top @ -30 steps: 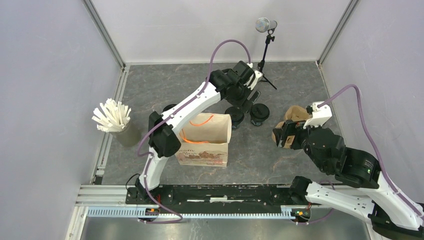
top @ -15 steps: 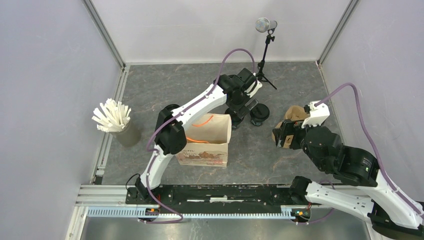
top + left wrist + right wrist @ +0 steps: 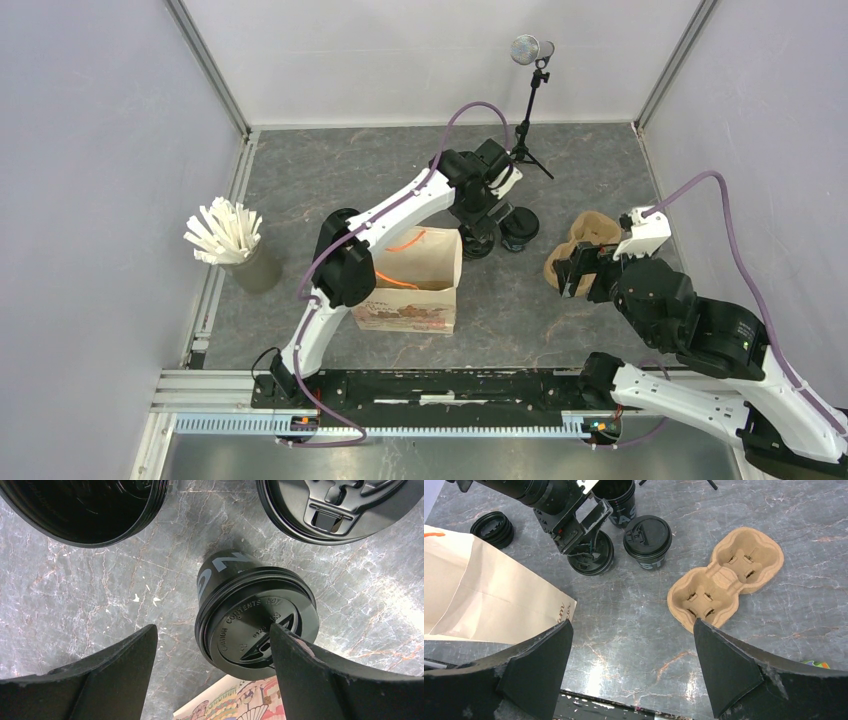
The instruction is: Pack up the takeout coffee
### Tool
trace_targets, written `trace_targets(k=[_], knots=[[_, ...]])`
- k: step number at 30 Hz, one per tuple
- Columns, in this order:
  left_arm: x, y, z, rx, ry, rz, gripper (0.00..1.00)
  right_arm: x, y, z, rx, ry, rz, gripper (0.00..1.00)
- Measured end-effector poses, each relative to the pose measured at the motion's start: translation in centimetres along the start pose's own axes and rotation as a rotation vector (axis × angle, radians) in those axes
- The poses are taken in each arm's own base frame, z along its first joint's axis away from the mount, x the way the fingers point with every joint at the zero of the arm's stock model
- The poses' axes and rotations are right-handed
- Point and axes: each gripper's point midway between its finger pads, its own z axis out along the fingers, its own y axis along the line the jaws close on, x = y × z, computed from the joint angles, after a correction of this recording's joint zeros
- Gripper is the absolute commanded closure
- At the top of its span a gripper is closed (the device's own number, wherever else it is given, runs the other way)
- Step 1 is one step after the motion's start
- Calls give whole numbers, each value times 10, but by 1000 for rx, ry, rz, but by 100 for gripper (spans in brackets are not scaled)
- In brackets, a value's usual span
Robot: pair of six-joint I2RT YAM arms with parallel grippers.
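A lidded black takeout coffee cup point(image 3: 250, 617) stands just beyond the beige paper bag point(image 3: 410, 275). My left gripper point(image 3: 212, 635) hangs open right over it, one finger point(image 3: 320, 675) overlapping the lid's edge without gripping. A second lidded cup point(image 3: 519, 229) stands to its right, its lid point(image 3: 340, 505) close in the wrist view. An open black cup point(image 3: 620, 495) stands behind them. The left gripper point(image 3: 584, 535) also shows in the right wrist view. My right gripper point(image 3: 634, 625) is open and holds nothing, hovering near the brown cup carrier point(image 3: 726, 575).
A stack of black lids point(image 3: 492, 528) lies behind the bag. A grey cup of white sticks point(image 3: 228, 240) stands at the far left. A microphone stand point(image 3: 533, 90) rises at the back. Frame rails and walls bound the table.
My left arm has come down over the cup next to the bag. The right arm has barely moved.
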Motion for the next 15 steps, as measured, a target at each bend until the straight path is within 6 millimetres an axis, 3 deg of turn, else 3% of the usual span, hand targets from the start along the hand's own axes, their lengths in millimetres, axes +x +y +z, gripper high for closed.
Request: trace_targets(k=[8,12,15], knots=[[-2,1,-5,-1,-5,-2,30,1,-1,0,2,3,-5,3],[-2,2,-6,-2,-2,-2,12,1,-1,0,2,4,-9,3],[-3,2,-7,-2,-7,-1,7,1,0,0,3,5,-10,3]])
